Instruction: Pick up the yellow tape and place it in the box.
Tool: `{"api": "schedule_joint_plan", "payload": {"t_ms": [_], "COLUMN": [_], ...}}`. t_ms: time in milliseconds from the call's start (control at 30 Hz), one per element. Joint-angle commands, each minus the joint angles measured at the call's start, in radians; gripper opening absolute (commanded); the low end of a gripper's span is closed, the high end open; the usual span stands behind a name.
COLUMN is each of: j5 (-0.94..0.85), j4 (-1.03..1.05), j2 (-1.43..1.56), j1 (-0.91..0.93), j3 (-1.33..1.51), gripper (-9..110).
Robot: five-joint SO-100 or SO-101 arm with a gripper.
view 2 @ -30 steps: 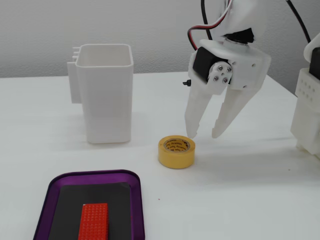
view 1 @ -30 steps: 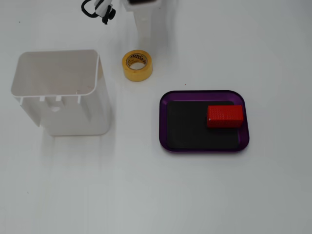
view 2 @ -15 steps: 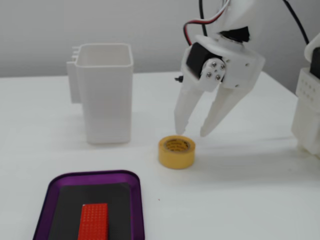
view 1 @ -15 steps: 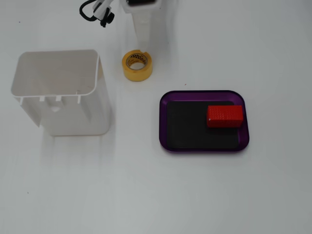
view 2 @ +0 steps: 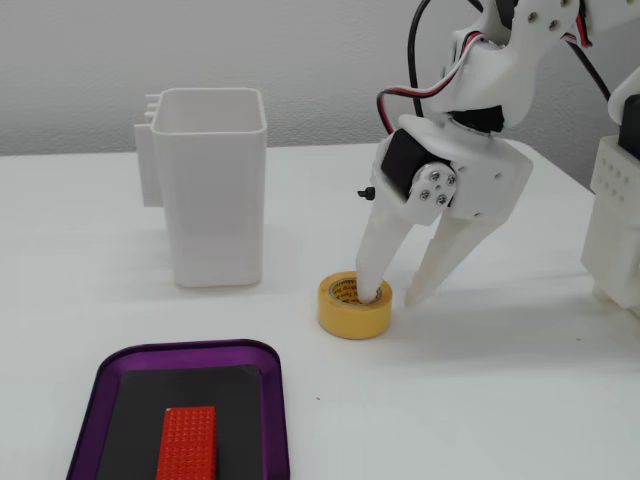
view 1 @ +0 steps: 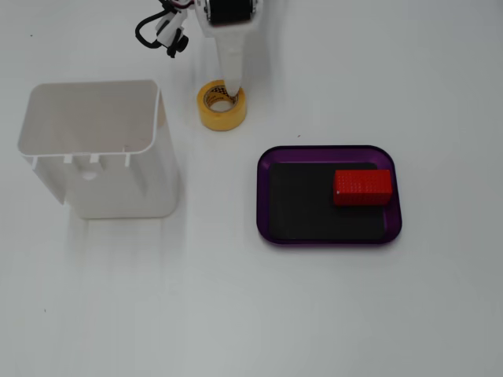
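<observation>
The yellow tape lies flat on the white table, and it also shows in the other fixed view. My gripper is open and low over it. One finger tip sits inside the roll's core and the other finger is outside the roll, on its right in that view. In a fixed view from above the gripper comes down from the top edge onto the roll. The box, a purple tray with a black floor, lies apart from the tape and shows in both fixed views.
A red block lies inside the purple tray. A tall white plastic container stands beside the tape. A white piece of the robot's base stands at the right edge.
</observation>
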Motion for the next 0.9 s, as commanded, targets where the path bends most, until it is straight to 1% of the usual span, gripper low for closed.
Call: {"api": "schedule_joint_plan", "payload": {"t_ms": [0,133,267,333,400,500,667,767,867], "j5": [-0.009,-0.009,-0.009,-0.011,-0.009,-0.008,0.029,0.074,0.115], "j4": [-0.055,-0.101,-0.101,-0.092,-0.089,-0.012,0.179,0.259,0.272], "j2": [-0.002,-0.002,-0.002,0.000,0.002,0.017,0.018,0.014,-0.002], "j1": [-0.005,-0.005,-0.005,-0.005,-0.011,-0.020,-0.044,-0.129,-0.238], "j3": [0.029,0.086,0.098,0.097,0.087,0.071,-0.198,-0.379,-0.518], "gripper": [11,11,11,7,-1,-1,-1,-1,-1]}}
